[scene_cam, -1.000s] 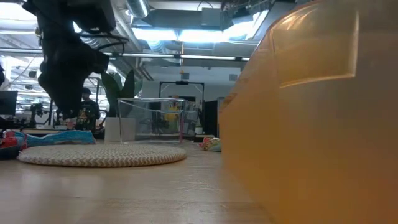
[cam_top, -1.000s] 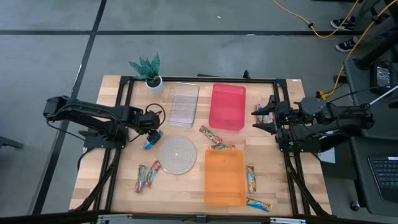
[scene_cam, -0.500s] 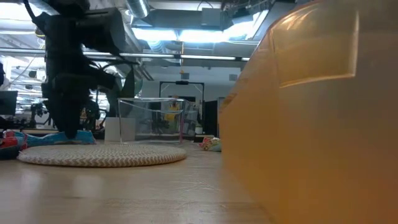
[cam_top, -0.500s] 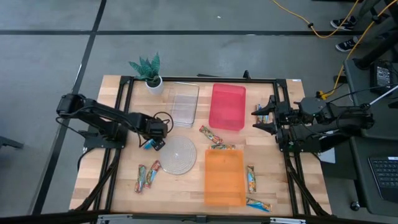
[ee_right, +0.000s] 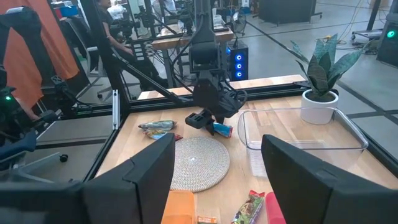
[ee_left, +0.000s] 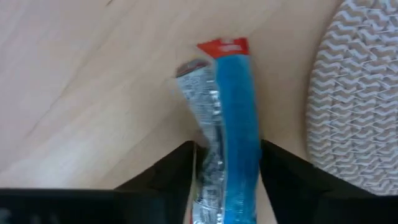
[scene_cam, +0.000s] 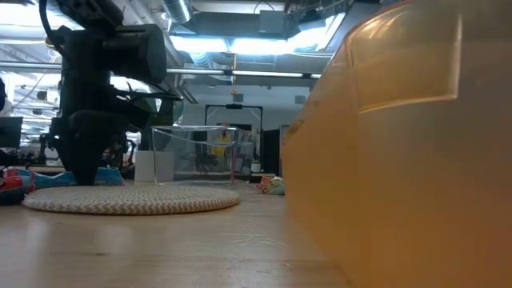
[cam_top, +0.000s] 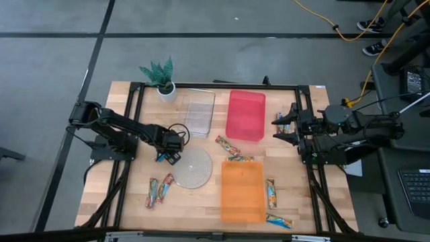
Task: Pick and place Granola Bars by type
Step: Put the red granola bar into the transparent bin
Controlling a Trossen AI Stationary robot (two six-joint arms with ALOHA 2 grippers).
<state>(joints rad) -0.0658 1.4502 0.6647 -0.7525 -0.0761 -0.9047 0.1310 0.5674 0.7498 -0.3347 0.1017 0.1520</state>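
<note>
A blue granola bar (ee_left: 235, 112) lies on the wooden table just left of the round woven mat (cam_top: 191, 168). My left gripper (cam_top: 168, 155) stands over the bar, pointing down, shut on it; the right wrist view shows the bar (ee_right: 222, 129) under that gripper (ee_right: 210, 119) from afar. Two more bars (cam_top: 158, 190) lie near the front left, and several (cam_top: 227, 143) lie around the orange bin (cam_top: 242, 191). My right gripper (cam_top: 279, 128) waits open, level, at the table's right side, with nothing between its fingers. My left gripper pinches the blue bar between its two fingers, one on each long side (ee_left: 205, 155), near the bar's middle. The fingers come from above, pointing down, and lie across the bar. The bar rests on the table, its wrapper buckled along the silver edge.
A clear bin (cam_top: 199, 112) and a red bin (cam_top: 246, 114) stand at the back, with a potted plant (cam_top: 161, 77) at the back left corner. In the low view the orange bin (scene_cam: 400, 144) fills the right half. Black frame rails run along the table's edges.
My left gripper has gone down and toward the woven mat, from above the table to the blue bar on it. The bar lies where it lay.
</note>
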